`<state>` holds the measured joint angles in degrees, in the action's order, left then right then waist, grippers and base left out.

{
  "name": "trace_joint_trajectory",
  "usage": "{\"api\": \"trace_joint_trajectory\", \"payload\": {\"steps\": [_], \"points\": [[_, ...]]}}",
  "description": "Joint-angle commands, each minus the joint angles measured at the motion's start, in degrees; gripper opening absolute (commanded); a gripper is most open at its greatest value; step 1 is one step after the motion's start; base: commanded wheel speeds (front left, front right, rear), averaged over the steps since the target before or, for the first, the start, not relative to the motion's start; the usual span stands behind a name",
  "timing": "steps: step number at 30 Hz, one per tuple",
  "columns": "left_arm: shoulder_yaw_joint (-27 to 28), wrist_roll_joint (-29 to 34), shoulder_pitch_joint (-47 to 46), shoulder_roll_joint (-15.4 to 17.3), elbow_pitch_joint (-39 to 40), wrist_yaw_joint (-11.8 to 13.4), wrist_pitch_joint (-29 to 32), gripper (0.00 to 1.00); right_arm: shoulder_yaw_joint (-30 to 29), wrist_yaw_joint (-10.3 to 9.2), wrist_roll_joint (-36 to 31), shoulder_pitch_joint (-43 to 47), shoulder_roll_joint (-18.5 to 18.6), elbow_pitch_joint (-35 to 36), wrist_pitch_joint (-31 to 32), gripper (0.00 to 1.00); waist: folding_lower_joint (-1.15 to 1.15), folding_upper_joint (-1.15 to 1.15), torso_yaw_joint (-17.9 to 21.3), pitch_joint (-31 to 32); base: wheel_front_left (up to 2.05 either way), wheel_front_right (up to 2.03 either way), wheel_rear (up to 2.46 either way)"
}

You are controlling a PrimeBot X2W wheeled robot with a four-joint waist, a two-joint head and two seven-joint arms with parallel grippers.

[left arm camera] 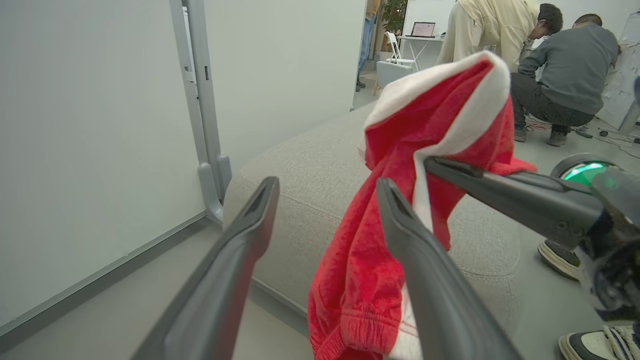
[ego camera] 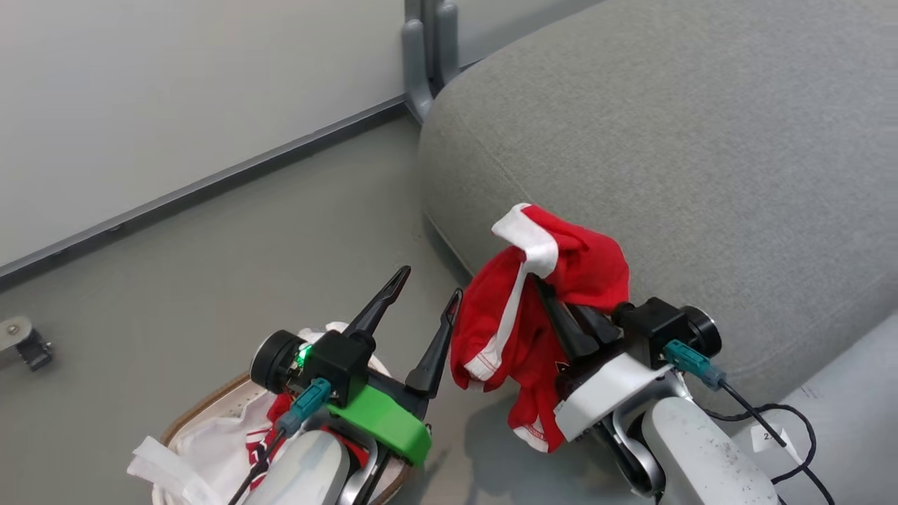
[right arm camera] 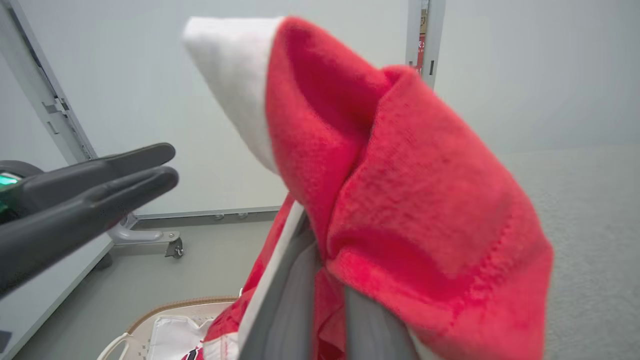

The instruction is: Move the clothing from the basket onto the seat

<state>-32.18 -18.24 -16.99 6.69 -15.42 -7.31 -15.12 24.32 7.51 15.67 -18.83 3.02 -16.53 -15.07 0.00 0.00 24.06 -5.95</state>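
so the right gripper (ego camera: pixel 554 301) pinches the clothing (ego camera: pixel 505 315) just beside the seat (ego camera: pixel 701 175), not over it. The left gripper (ego camera: pixel 431 282) is spread, also beside the seat. Let go now and it likely drops to the floor (ego camera: pixel 280 245).

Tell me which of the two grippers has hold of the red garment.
The right gripper: its fingers are shut on the red garment. The left gripper, over the basket, stands open and empty.

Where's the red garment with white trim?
Head view, centre: the red garment with white trim hangs from the shut right gripper, beside the light grey sofa cushion's near edge, right of the open left gripper.
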Motion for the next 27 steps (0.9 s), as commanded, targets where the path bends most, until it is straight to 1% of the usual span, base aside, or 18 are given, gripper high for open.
{"api": "trace_joint_trajectory", "payload": {"steps": [1, 5, 8, 13, 15, 21, 25, 27], "points": [[-0.22, -0.37, 0.85, 0.92, -0.07, -0.28, -0.05, 1.0, -0.73, -0.04, -0.92, -0.5, -0.11, -0.02, -0.14, 0.0, 0.0, 0.0, 5.55, -2.74, 0.0, 0.0, 0.0], [-1.16, -0.06, 0.12, 2.04, -0.12, -0.27, -0.05, 1.0, -4.04, -0.04, -4.51, -3.27, -0.08, -0.75, -0.14, 0.0, 0.0, 0.0, 5.19, -4.8, 0.0, 0.0, 0.0], [-2.0, -0.37, -0.78, 3.5, -0.29, -0.27, -0.05, 1.0, -7.21, -0.04, -8.2, -7.38, 0.09, -1.83, -0.15, 0.0, 0.0, 0.0, 3.8, -7.33, 0.0, 0.0, 0.0], [-2.57, -0.98, -1.87, 6.97, 0.07, -0.23, -0.05, 1.0, -12.08, -0.05, -12.83, -17.45, 3.03, -3.64, -0.14, 0.0, 0.0, 0.0, 0.85, -12.49, 0.0, 0.0, 0.0], [-2.78, -1.12, -2.32, 8.94, 0.48, -0.23, -0.04, 1.0, -15.15, -0.05, -14.62, -22.74, 5.03, -5.21, 0.0, 0.0, 0.0, 0.0, -0.58, -15.14, 0.0, 0.0, 0.0], [-3.38, -2.1, -4.13, 13.09, 2.36, -0.23, -0.05, 1.0, -25.1, -0.05, -19.28, -35.98, 9.8, -8.8, 3.07, 0.0, 0.0, 0.0, -4.69, -22.04, 0.0, 0.0, 0.0], [-3.14, -2.8, -5.52, 14.91, 3.62, -0.23, -0.05, 1.0, -31.23, -0.05, -21.57, -41.67, 10.89, -11.19, 4.97, 0.0, 0.0, 0.0, -7.27, -25.76, 0.0, 0.0, 0.0], [-3.01, -3.16, -6.03, 15.55, 4.07, -0.23, -0.05, 1.0, -34.72, -0.05, -22.72, -42.78, 10.05, -11.61, 5.46, 0.0, 0.0, 0.0, -8.4, -27.27, 0.0, 0.0, 0.0]]}}
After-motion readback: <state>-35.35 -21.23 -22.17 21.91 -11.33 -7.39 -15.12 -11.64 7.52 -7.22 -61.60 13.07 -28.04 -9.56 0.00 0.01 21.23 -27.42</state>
